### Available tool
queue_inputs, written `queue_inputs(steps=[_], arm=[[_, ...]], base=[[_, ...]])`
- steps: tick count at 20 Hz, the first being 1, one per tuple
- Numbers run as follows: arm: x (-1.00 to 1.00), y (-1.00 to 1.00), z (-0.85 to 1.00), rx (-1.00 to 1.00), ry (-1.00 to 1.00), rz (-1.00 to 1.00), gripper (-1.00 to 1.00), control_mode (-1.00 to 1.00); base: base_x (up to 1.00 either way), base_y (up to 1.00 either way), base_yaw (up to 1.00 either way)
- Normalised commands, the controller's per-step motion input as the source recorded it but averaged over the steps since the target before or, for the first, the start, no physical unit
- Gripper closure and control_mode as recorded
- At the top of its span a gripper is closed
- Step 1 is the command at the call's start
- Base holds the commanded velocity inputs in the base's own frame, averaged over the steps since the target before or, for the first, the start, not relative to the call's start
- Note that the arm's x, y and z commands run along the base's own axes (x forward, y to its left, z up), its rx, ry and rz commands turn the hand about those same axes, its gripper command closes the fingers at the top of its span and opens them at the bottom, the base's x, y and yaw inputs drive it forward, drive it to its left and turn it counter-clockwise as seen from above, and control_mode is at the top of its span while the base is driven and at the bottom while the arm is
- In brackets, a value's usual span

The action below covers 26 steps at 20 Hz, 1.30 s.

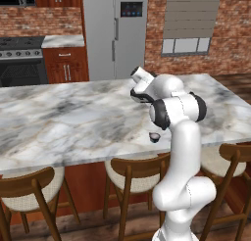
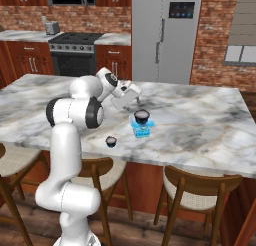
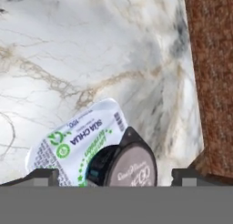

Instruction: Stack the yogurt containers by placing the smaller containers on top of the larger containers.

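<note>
On the marble counter (image 2: pixel 200 125), one dark cup (image 2: pixel 142 116) sits on the blue tub (image 2: pixel 141 129), so that stack looks done. Gripper (image 2: pixel 134 96) above it, fingers spread, holding nothing. Second cup (image 2: pixel 111 141) alone near the front edge, probably next.

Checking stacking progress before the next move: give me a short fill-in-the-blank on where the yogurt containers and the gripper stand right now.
1. One small round dark cup sits on top of the light blue squarish tub, which stands on the ____ countertop.
2. The other small dark cup stands alone near the counter's ____ edge, above the wooden stools.
3. The gripper has its jaws ____, one dark tip on each side of the stacked cup.

Missing words: marble; front; open
</note>
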Motion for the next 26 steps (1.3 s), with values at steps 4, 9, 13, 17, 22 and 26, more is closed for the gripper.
queue_inputs(steps=[4, 9, 13, 17, 22, 26], arm=[[-0.41, 0.13, 0.02, 0.01, 0.00, 0.00, -1.00, -1.00], [-0.96, 0.00, 0.00, 0.06, -0.06, -0.05, -1.00, -1.00], [-0.69, 0.20, 0.05, 0.09, -0.09, -0.01, -1.00, -1.00], [-0.47, 0.45, 0.08, 0.07, -0.15, 0.00, -1.00, -1.00], [-0.44, 0.49, 0.08, 0.06, -0.22, 0.00, -1.00, -1.00], [-0.53, 0.33, 0.10, 0.09, -0.18, 0.00, -1.00, -1.00]], base=[[0.00, 0.00, 0.00], [0.00, 0.00, 0.00], [0.00, 0.00, 0.00], [0.00, 0.00, 0.00], [0.00, 0.00, 0.00], [0.00, 0.00, 0.00]])
